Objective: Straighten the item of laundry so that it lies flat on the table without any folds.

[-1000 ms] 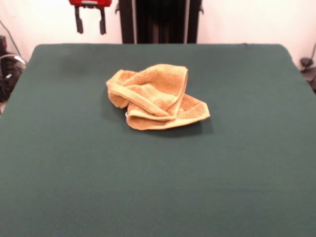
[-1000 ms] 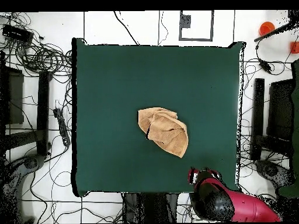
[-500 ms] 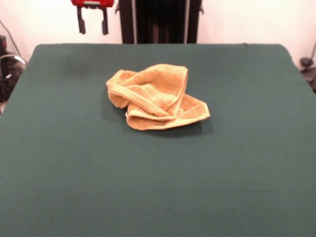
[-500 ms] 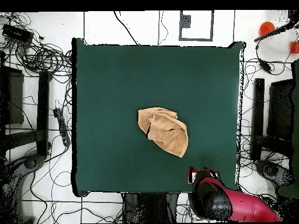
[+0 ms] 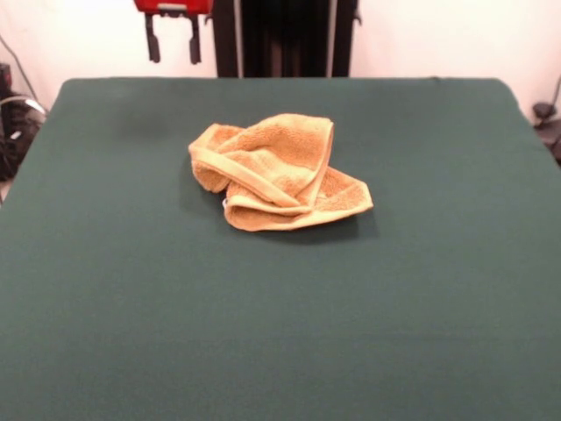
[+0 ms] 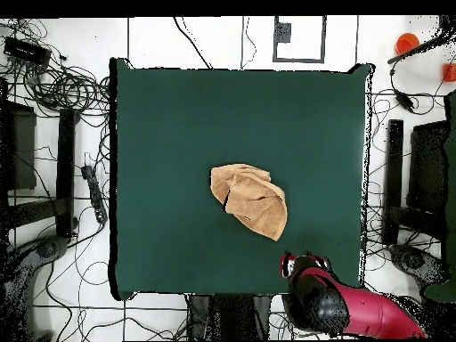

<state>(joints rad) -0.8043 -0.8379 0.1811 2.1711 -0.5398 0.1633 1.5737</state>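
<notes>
Pincer (image 5: 173, 48) hangs at the table's (image 5: 438, 307) far edge with its two dark fingers (image 5: 154, 49) apart and nothing between them, well clear of the towel (image 5: 276, 173). That towel sits bunched near the middle of the green cloth, folded over itself. I judge this the approach step; next it must descend onto an exposed corner and pull outward.
</notes>
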